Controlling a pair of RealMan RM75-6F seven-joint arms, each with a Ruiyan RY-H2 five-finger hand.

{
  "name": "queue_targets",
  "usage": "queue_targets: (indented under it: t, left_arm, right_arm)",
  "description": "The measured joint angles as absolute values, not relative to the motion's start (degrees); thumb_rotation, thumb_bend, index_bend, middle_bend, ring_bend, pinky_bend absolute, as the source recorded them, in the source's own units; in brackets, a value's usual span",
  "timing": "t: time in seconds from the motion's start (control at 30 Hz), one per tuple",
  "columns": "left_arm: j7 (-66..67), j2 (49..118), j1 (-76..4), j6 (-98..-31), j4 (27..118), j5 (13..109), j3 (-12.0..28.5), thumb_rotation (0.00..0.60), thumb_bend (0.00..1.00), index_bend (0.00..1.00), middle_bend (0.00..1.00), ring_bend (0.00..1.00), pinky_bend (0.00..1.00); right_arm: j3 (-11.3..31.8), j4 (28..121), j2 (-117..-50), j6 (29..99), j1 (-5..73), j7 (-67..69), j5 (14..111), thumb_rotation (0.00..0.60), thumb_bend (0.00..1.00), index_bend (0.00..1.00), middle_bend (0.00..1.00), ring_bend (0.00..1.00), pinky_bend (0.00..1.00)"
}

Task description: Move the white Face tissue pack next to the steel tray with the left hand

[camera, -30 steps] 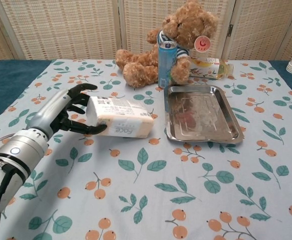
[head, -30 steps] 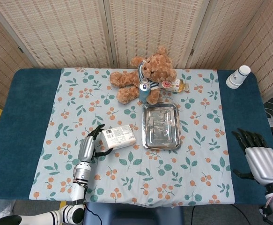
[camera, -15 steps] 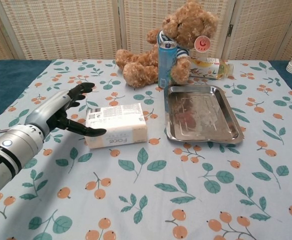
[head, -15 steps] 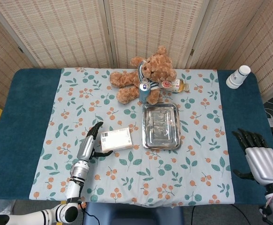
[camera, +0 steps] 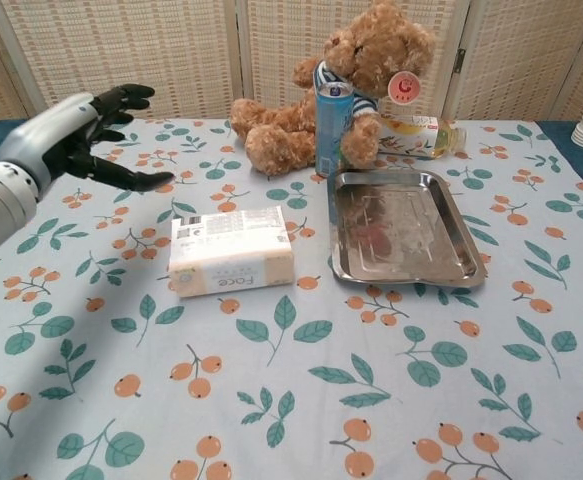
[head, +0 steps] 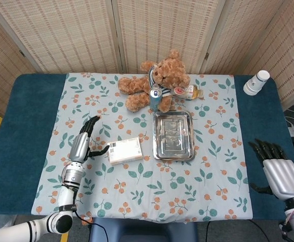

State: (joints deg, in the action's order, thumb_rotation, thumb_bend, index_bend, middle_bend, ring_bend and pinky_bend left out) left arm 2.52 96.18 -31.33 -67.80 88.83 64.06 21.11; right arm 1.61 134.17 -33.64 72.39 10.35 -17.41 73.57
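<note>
The white Face tissue pack [head: 125,150] [camera: 231,251] lies flat on the floral cloth, just left of the steel tray [head: 173,135] [camera: 403,231], with a small gap between them. My left hand [head: 83,142] [camera: 76,134] hovers to the left of the pack, fingers spread, holding nothing and clear of the pack. My right hand [head: 278,171] rests open at the table's right edge, far from both, seen only in the head view.
A teddy bear [head: 157,83] [camera: 346,85] sits behind the tray with a blue can [head: 156,98] [camera: 333,130] and a bottle [head: 188,92] [camera: 418,136] beside it. A paper cup stack [head: 256,82] stands at the far right.
My left hand set the tissue pack down beside the tray, let go, and drew back to the left and up. The right hand stayed still.
</note>
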Motion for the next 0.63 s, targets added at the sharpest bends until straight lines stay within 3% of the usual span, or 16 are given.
queue_targets:
  t: [0.17, 0.37, 0.63]
  left_arm:
    - [15.2, 86.83, -31.79, -65.34, 92.78, 62.66, 19.32, 0.6, 0.36, 0.15, 0.04, 0.0, 0.06]
    - [34.21, 75.11, -32.54, -64.53, 100.01, 61.24, 15.65, 0.6, 0.55, 0.19, 0.07, 0.0, 0.06]
    - [50.26, 65.93, -34.79, -65.29, 111.45, 49.56, 12.77, 0.6, 0.59, 0.12, 0.05, 0.0, 0.06]
  right_arm:
    - [1.52, 134.73, -32.58, 72.99, 9.79, -15.68, 75.1, 0.6, 0.12, 0.04, 0.0, 0.0, 0.0]
    - [1.12, 134.92, -31.49, 72.57, 9.4, -14.06, 76.7, 0.6, 0.12, 0.04, 0.0, 0.0, 0.0]
    - [1.27, 134.38, -31.04, 72.8, 9.18, -12.87, 76.87, 0.6, 0.12, 0.04, 0.0, 0.0, 0.0]
